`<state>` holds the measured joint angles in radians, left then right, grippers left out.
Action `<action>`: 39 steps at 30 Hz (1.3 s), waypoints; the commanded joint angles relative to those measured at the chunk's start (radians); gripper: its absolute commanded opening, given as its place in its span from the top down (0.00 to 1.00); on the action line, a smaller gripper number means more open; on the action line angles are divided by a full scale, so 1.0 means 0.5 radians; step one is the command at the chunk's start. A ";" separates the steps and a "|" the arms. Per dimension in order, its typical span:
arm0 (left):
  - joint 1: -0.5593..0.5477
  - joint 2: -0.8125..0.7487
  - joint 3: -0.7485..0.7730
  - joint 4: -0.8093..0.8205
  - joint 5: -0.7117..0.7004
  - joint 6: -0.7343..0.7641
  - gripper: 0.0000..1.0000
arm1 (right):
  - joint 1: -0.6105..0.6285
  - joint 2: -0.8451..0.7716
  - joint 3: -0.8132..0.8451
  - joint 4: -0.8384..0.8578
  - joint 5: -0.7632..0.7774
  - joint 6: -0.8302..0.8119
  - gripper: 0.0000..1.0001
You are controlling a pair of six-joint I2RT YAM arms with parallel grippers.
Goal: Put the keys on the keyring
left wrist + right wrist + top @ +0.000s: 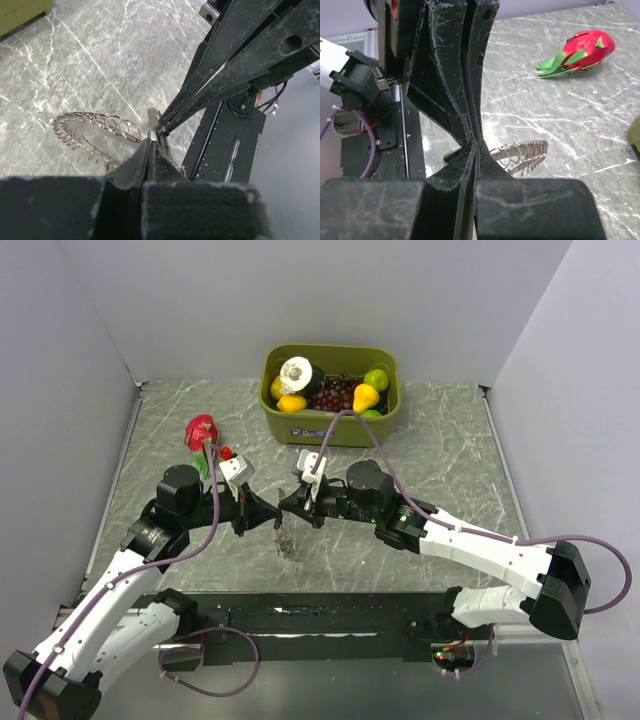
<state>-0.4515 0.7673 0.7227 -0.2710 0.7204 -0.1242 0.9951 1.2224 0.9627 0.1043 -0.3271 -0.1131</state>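
Can read no word, number or brand in any view. Closest to print: a small pale label (318, 426) on the near wall of the olive bin (378, 424), at twelve o'clock on the table (450, 465), too small and blurred to make out. Same in both wrist views: nothing legible.

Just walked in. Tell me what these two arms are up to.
Both arms meet over the middle of the table, tips nearly touching. The left gripper is shut and seems to pinch one end of the keyring, which looks lifted well off the marble. The right gripper is shut too, its tip at that same spot. A small silvery piece shows there, but I cannot tell whether it is a key. A dragon fruit and a green bin of fruit sit further back.
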 commanded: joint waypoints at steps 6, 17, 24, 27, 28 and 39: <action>-0.011 -0.062 0.070 0.100 0.038 0.003 0.99 | 0.001 -0.043 -0.002 0.083 -0.005 -0.001 1.00; -0.011 -0.087 0.073 0.091 -0.076 0.006 0.99 | 0.001 -0.138 -0.035 0.006 -0.119 -0.077 1.00; -0.011 -0.084 0.073 0.097 -0.060 0.003 0.99 | 0.001 -0.178 -0.060 -0.034 -0.091 -0.133 1.00; -0.011 -0.084 0.073 0.091 -0.051 0.006 0.99 | 0.001 -0.147 -0.042 -0.101 -0.009 -0.179 1.00; -0.011 -0.087 0.070 0.097 -0.051 0.003 0.99 | -0.002 -0.156 -0.060 -0.077 0.007 -0.179 1.00; -0.011 -0.084 0.070 0.085 -0.048 0.012 0.99 | -0.002 -0.303 -0.167 0.070 0.031 -0.096 1.00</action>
<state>-0.4534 0.7429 0.7227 -0.2752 0.6834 -0.1242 0.9947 1.1358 0.8921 0.0669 -0.3248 -0.1764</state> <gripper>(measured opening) 0.012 0.008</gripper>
